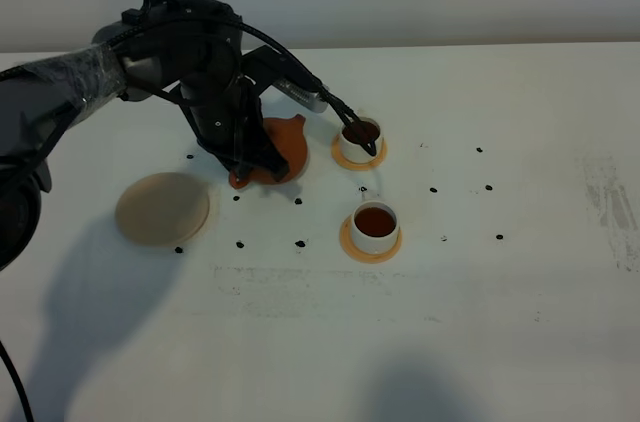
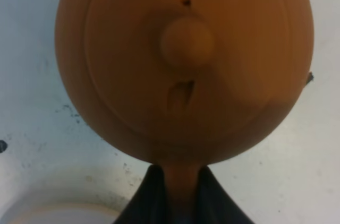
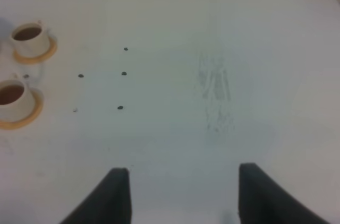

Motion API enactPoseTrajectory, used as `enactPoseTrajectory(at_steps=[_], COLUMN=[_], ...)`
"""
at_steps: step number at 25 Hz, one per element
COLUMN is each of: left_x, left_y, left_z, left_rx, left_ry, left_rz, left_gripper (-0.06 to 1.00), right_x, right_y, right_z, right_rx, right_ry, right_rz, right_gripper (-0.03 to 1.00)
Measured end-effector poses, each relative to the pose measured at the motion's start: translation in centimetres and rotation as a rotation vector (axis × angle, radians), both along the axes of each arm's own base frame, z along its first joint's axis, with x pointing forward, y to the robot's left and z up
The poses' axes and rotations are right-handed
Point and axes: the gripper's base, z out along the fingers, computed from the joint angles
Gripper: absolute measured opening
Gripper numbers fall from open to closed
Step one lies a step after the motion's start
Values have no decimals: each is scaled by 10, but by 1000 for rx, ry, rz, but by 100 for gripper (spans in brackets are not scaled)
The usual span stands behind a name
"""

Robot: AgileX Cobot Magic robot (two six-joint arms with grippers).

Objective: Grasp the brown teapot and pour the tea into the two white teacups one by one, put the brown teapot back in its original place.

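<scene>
Both white teacups (image 1: 361, 139) hold tea, so pouring looks done. My left jaws (image 2: 178, 192) grip the brown teapot (image 1: 280, 149) by its handle, toward the table's far edge, between the cups and the beige coaster (image 1: 162, 208). Next I'd carry it there; right jaws (image 3: 178, 192) gape, empty.

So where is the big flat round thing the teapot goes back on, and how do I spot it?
Look at the white table, on the side where the black robot arm reaches in. In front of the brown teapot that the left gripper holds lies a beige coaster disc, flat and bare. It is much wider than the two small orange coasters, which each carry a white teacup of tea.
</scene>
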Motion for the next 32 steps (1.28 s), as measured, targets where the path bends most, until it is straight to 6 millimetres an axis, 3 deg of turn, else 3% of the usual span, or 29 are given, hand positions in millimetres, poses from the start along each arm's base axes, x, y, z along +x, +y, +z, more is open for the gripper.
enactPoseTrajectory(at_steps=[13, 20, 25, 30, 32], left_x=[3, 3, 4, -13, -22], left_y=[2, 4, 20, 42, 51], left_z=[2, 24, 34, 39, 53], left_rx=[-15, -39, -53, -59, -69], left_ry=[-3, -51, -94, -109, -131], left_rz=[13, 11, 39, 67, 86], left_gripper=[12, 12, 12, 12, 12], right_x=[0, 0, 0, 0, 0], right_y=[0, 0, 0, 0, 0], right_z=[0, 0, 0, 0, 0], right_rx=[0, 0, 0, 0, 0], right_ry=[0, 0, 0, 0, 0], right_rz=[0, 0, 0, 0, 0], right_gripper=[44, 44, 44, 44, 44])
